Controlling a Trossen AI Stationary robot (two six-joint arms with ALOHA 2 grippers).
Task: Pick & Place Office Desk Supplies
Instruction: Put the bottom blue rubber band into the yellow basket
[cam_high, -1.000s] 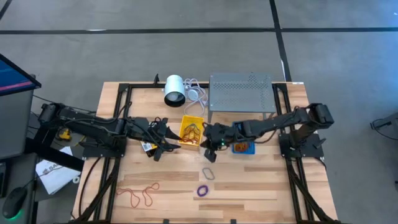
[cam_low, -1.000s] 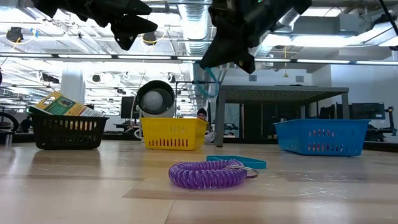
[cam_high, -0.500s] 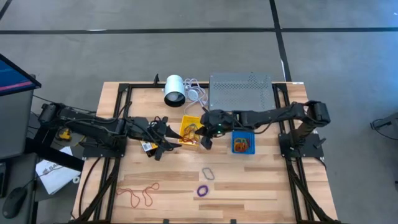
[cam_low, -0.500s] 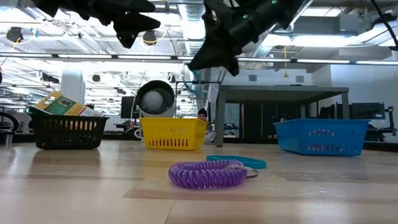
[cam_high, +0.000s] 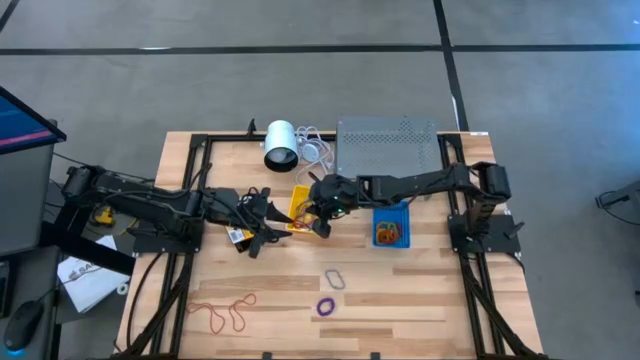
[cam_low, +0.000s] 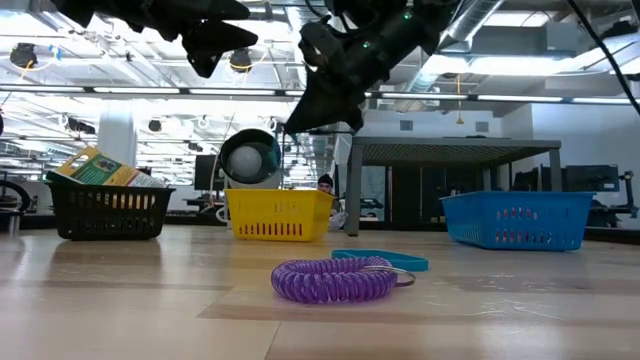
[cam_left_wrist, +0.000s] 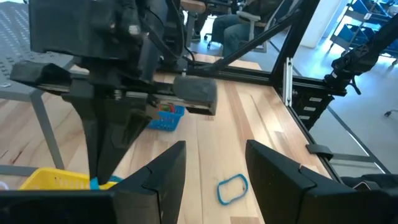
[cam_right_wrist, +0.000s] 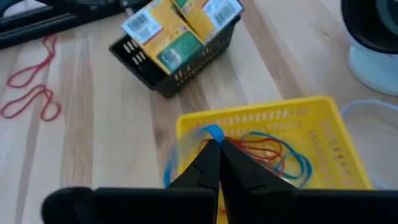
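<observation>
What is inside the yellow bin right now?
The yellow bin holds loose rubber bands, red, orange and blue. The right gripper, shut on a blue band, hangs over its near rim and hides that corner of the floor.

Both arms extended toward the table centre, grippers raised above the surface.

The right arm reaches from its base at the table's right side across toward the middle; the right gripper (cam_high: 322, 212) points downward with its fingers (cam_right_wrist: 214, 163) pressed together at the tips. The left arm extends from the left side, roughly level; the left gripper (cam_high: 262, 228) hangs clear of the table with its fingers (cam_left_wrist: 166, 174) parted and nothing visible between them.
</observation>
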